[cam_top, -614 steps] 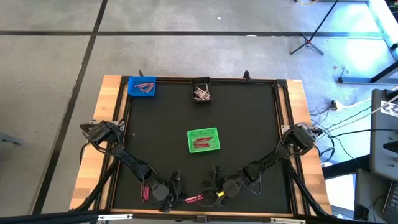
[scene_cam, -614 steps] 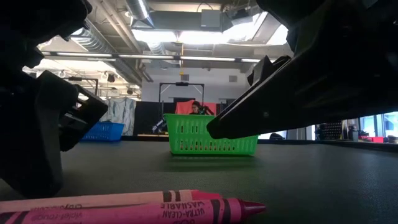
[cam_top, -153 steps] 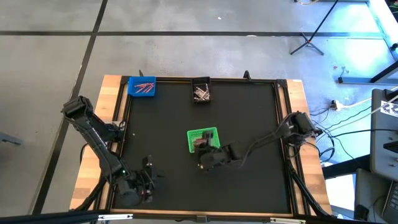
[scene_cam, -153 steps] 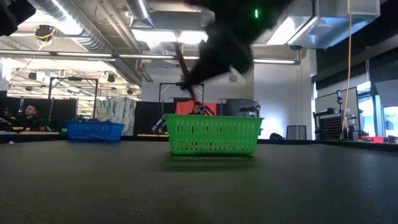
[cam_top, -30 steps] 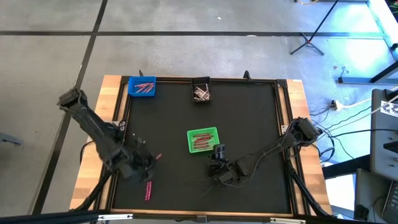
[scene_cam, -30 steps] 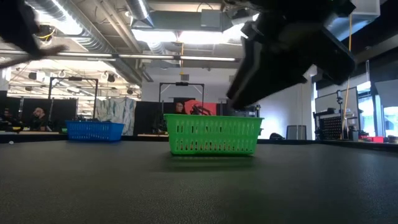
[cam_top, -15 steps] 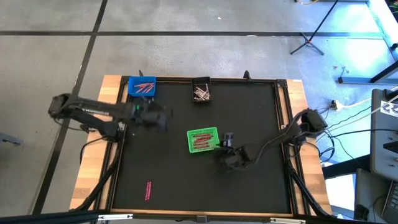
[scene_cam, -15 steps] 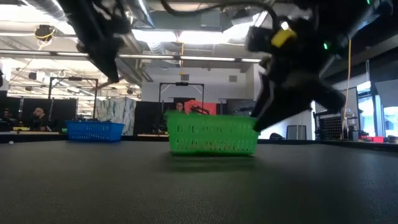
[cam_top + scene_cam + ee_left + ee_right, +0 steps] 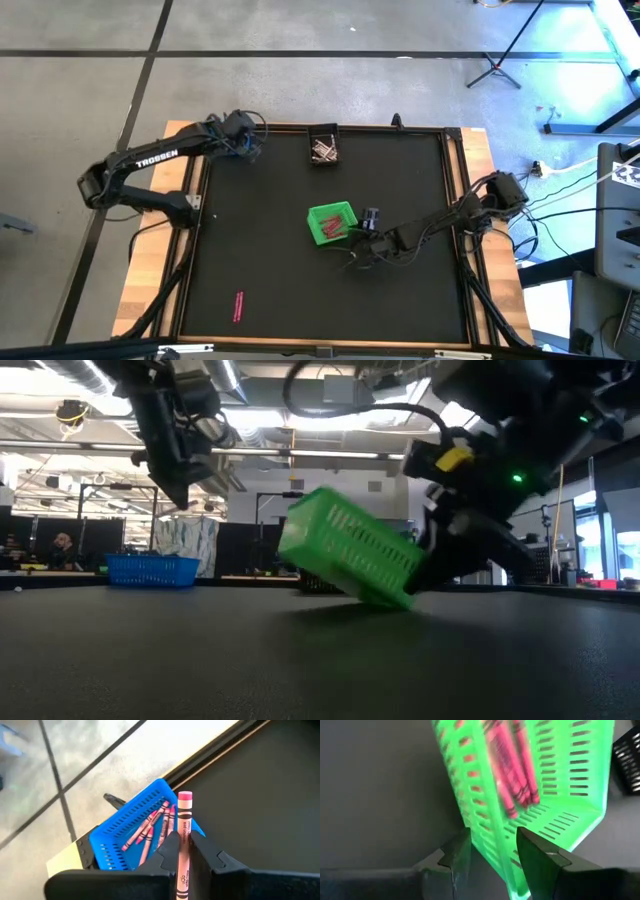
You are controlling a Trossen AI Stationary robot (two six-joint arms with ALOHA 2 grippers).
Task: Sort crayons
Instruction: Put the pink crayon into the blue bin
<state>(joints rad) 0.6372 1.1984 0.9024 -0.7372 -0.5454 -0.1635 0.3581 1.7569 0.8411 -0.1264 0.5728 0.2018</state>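
Black table [image 9: 270, 250]: left gripper [image 9: 184, 851] pinches pink crayon [image 9: 183, 827] over blue bin [image 9: 131, 827]; next, release into it. Right gripper [image 9: 492, 852] stands open around tilted green bin [image 9: 350, 558] wall, crayons [image 9: 512, 765] sliding; two strays remain near front edge.

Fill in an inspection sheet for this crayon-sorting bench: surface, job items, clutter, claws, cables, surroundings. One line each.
Surface: black mat in a wooden-edged table.
Job's things: green bin tilted, one edge lifted, red crayons inside; blue bin holding pink crayons; black bin with pale ones; two loose crayons on the mat.
Clutter: nothing seen.
Claws: left claw over the blue bin, shut on a pink crayon; right claw open around the green bin's wall.
Cables: wires on the floor beside the table.
Surroundings: concrete floor, a stand, people seated far behind.
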